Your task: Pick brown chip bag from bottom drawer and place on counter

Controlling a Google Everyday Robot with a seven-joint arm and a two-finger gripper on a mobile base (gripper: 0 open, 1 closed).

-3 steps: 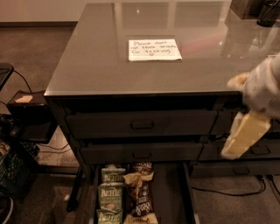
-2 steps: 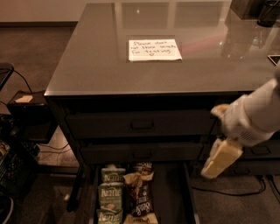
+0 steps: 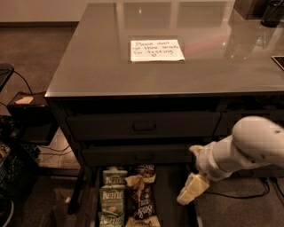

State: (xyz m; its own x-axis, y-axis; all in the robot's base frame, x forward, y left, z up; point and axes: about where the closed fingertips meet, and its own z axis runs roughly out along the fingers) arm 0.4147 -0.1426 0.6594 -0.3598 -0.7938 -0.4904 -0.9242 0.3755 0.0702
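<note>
The brown chip bag lies lengthwise in the open bottom drawer, with a tan wrinkly end and white lettering. Green-and-white Kettle bags lie to its left. My gripper hangs from the white arm at the right, above the drawer's right side, to the right of the brown bag and apart from it. It holds nothing that I can see. The grey glossy counter carries a white handwritten note.
Two handled drawer fronts are shut above the open drawer. A dark box and cables stand on the floor at the left. Dark objects sit at the counter's far right corner. A cable runs on the floor at right.
The arm and gripper have moved down and to the left, from beside the counter's right edge to above the open bottom drawer's right side.
</note>
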